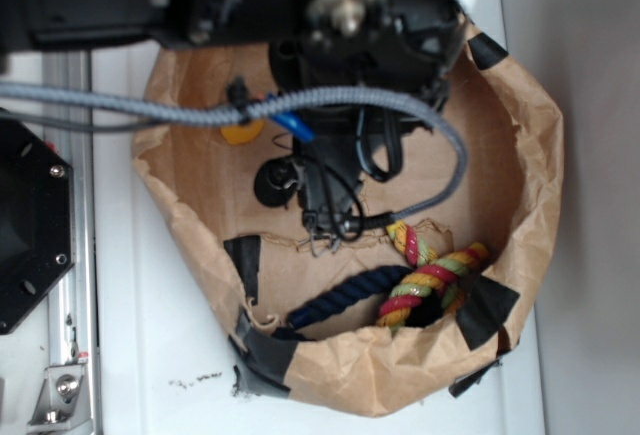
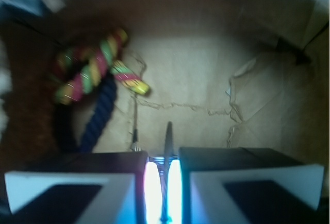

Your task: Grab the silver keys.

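Note:
The silver keys (image 1: pixel 322 243) hang as thin metal pieces just below my gripper (image 1: pixel 332 217), over the floor of the brown paper bag. In the wrist view my gripper (image 2: pixel 162 158) has its two fingers nearly together. One key (image 2: pixel 167 139) stands edge-on in the narrow gap between them. Another thin metal piece of the bunch (image 2: pixel 135 140) sticks out by the left finger. The gripper is shut on the keys. The rest of the bunch is hidden by the fingers.
A multi-coloured rope toy (image 1: pixel 432 277) with a navy rope (image 1: pixel 335 300) lies at the bag's front; it also shows in the wrist view (image 2: pixel 90 72). A yellow duck (image 1: pixel 242 133) sits behind the grey cable. The crumpled bag wall (image 1: pixel 520 155) surrounds everything.

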### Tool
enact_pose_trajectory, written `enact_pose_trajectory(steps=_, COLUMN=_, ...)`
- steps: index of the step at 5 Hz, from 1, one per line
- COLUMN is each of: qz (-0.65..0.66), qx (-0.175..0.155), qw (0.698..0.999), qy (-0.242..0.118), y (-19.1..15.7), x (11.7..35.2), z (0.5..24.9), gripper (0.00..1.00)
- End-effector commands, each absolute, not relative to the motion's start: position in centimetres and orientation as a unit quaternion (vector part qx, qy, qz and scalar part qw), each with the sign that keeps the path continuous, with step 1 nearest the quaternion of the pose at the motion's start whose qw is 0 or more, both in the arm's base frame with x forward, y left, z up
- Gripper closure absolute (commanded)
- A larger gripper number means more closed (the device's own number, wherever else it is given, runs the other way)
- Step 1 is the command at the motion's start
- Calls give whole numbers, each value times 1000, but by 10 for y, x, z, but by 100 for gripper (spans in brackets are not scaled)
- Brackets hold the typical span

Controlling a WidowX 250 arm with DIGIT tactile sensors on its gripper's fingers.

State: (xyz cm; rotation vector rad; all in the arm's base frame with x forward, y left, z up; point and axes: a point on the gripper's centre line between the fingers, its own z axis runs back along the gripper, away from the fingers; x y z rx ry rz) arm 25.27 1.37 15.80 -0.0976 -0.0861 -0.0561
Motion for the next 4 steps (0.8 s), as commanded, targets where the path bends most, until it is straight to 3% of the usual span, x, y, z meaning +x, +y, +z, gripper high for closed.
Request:
enact_pose_trajectory(steps=1, qz=-7, qx=-31, qw=995, qy=-90, y=13, x=252, z=206, gripper=100)
enact_pose_trajectory(steps=4, qz=14, qx=-14, qw=997, qy=-80, y=14, x=264, z=195, gripper=100)
